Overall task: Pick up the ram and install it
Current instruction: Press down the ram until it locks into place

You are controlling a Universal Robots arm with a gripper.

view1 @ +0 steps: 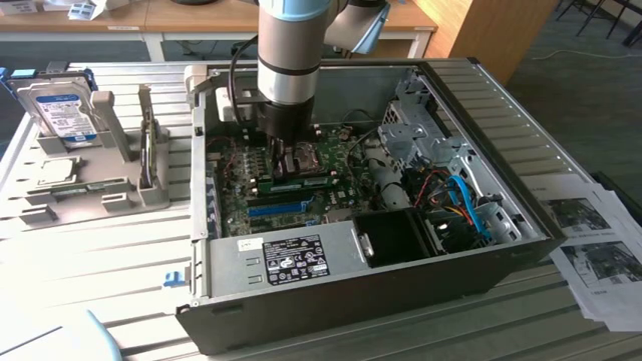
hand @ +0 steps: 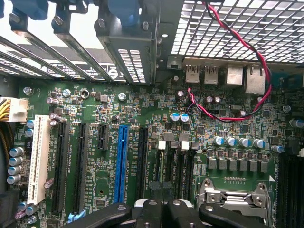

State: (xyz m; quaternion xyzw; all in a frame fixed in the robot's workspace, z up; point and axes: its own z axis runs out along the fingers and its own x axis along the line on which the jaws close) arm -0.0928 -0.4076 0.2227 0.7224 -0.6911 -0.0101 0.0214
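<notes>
Inside the open computer case (view1: pixel 507 113) my gripper (view1: pixel 289 170) reaches down over the motherboard. The ram (view1: pixel 307 180), a thin green stick, lies lengthwise right under the fingertips, along the memory slots beside the processor socket. The fingers are shut on it. In the wrist view my gripper (hand: pixel 164 209) shows its black fingers (hand: pixel 151 211) pressed close together. They hover over the black memory slots (hand: pixel 173 166). The ram itself shows edge-on there, as a thin strip running up from the fingertips.
A blue expansion slot (hand: pixel 121 161) and black slots run parallel to the memory slots. The metal processor socket (hand: pixel 232 199) lies beside them, and a red-black wire (hand: pixel 247 47) loops nearby. A grey fixture (view1: pixel 90 199) holding a hard drive (view1: pixel 60 113) stands at the exterior view's left. Papers (view1: pixel 592 241) lie at the right.
</notes>
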